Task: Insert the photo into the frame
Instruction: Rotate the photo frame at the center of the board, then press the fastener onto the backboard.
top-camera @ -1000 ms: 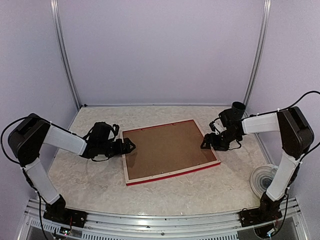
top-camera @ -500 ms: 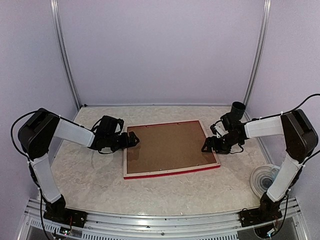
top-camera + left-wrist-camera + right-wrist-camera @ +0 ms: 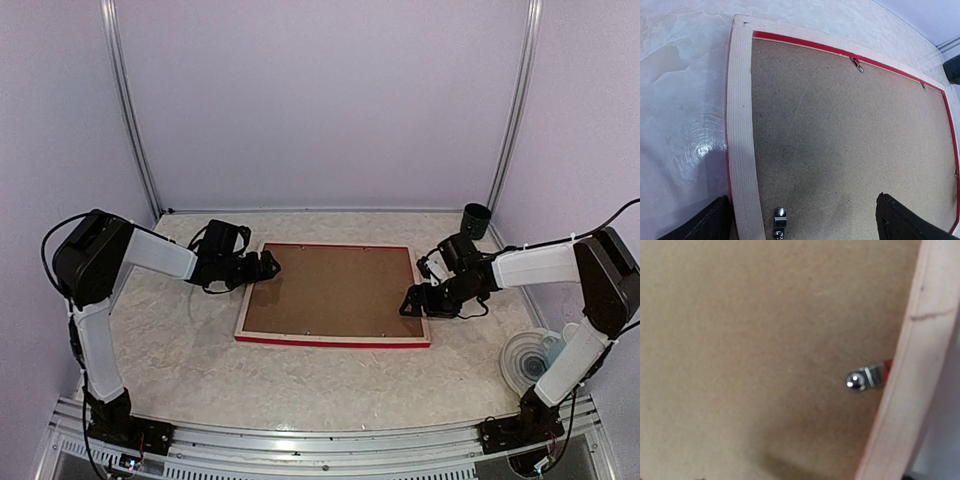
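One frame (image 3: pixel 330 342) lies face down, flat near the middle of the table (image 3: pixel 190 370). It is a thin rectangle with bright red sides and a pale wood rim on its back. One brown hardboard backing panel (image 3: pixel 335 288) fills the rim. Small metal tabs (image 3: pixel 857 64) sit along the panel's border: three show clearly in the left wrist view and one in the right wrist view. Two arms flank the frame. The left gripper (image 3: pixel 268 267) is at the frame's far-left corner. Its fingers (image 3: pixel 712 224) are spread wide, one beyond the pale rim and the other over the hardboard, clamping nothing. The right gripper (image 3: pixel 408 302) is at the frame's right edge; its jaws are apart. One black cup (image 3: pixel 477 217) stands at the far right, and one clear round object (image 3: pixel 528 358) lies near the right arm's base.
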`<state>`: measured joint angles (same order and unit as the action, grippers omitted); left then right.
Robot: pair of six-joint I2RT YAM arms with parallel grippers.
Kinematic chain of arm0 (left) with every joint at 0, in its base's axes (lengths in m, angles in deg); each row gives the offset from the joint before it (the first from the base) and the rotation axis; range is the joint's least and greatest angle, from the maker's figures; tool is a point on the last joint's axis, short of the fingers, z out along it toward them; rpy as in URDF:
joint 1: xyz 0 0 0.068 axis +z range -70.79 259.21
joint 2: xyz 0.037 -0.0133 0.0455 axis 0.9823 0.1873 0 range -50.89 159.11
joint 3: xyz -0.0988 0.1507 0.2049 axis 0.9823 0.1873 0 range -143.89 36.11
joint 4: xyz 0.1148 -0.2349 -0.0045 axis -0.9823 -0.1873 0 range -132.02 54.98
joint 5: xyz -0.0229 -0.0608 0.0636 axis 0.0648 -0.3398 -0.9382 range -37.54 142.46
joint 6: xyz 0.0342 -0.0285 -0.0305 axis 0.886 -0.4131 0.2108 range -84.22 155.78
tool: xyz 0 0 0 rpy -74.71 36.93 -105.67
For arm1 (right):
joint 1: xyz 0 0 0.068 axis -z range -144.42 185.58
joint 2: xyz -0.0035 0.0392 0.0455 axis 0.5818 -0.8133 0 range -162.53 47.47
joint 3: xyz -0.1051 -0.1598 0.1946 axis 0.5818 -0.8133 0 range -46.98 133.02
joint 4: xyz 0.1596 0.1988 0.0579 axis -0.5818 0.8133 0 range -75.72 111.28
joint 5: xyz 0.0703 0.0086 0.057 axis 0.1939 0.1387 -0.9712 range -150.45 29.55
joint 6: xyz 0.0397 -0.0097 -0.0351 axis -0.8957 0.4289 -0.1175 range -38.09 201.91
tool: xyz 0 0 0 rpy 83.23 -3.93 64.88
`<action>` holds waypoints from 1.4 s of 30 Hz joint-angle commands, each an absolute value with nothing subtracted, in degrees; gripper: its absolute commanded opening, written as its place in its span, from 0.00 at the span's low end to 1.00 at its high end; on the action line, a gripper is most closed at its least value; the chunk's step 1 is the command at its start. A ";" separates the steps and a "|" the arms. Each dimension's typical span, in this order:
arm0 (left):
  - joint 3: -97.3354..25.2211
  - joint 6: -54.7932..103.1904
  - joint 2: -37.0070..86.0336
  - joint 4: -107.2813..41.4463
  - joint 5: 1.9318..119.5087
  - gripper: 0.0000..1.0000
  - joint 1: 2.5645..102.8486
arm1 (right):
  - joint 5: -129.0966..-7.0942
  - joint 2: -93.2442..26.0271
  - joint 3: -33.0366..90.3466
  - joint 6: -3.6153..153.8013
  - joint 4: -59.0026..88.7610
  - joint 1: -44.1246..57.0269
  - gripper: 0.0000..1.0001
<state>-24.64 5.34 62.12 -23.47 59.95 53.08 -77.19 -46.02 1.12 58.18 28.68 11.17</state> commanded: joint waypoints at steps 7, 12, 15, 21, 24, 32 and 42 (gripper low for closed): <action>-20.97 7.28 59.82 -32.34 59.88 0.99 54.77 | -73.56 -43.98 2.82 58.01 28.69 10.18 0.84; -19.17 8.10 58.13 -33.73 56.11 0.99 54.71 | -73.74 -45.47 3.86 58.01 28.02 10.22 0.84; -18.89 8.75 57.91 -33.72 54.32 0.97 54.76 | -73.74 -45.94 3.80 58.04 27.84 10.17 0.84; -19.48 9.57 58.53 -33.44 50.78 0.92 54.77 | -73.48 -45.98 2.65 57.92 27.46 10.25 0.84; -19.85 9.82 58.70 -33.31 50.00 0.90 54.86 | -73.12 -46.02 2.33 57.91 27.39 10.18 0.84; -20.31 10.43 59.81 -33.20 49.70 0.83 54.86 | -73.20 -46.87 2.50 57.65 26.94 10.19 0.84; -20.96 10.77 61.31 -32.64 49.95 0.83 54.93 | -73.38 -47.55 2.63 57.61 26.76 10.24 0.84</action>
